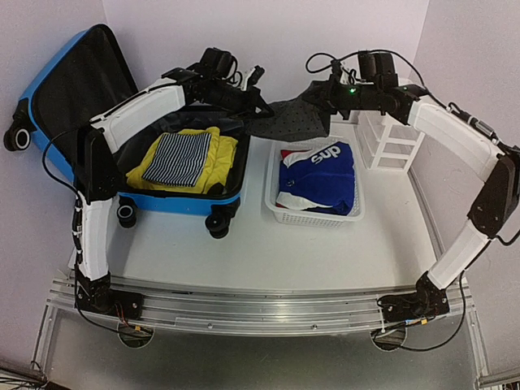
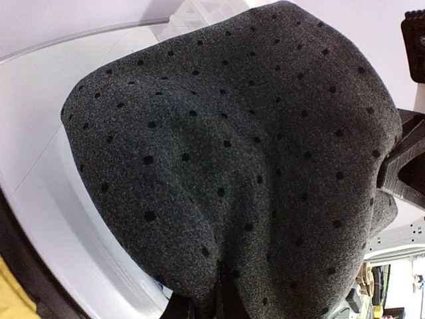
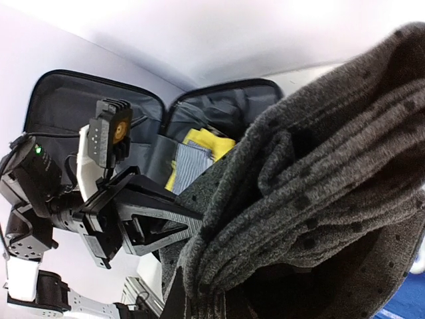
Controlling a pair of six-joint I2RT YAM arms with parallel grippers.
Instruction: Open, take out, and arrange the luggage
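Observation:
The blue suitcase [image 1: 49, 77] lies open at the left, its black-lined lid leaning toward the left wall. A yellow garment [image 1: 219, 158] with a striped one [image 1: 180, 158] on top lies in it. Both grippers hold a grey dotted cloth [image 1: 288, 120] in the air behind the gap between suitcase and basket. My left gripper [image 1: 258, 104] is shut on its left edge, my right gripper [image 1: 321, 93] on its right edge. The cloth fills the left wrist view [image 2: 232, 153] and the right half of the right wrist view [image 3: 319, 199], hiding most of both grippers' fingers. The open suitcase [image 3: 99, 100] shows in the right wrist view.
A white basket [image 1: 315, 216] holding a folded blue and white garment [image 1: 321, 175] stands right of the suitcase. A white slatted plastic rack [image 1: 390, 146] stands at the back right. The suitcase wheels [image 1: 218, 221] face the front.

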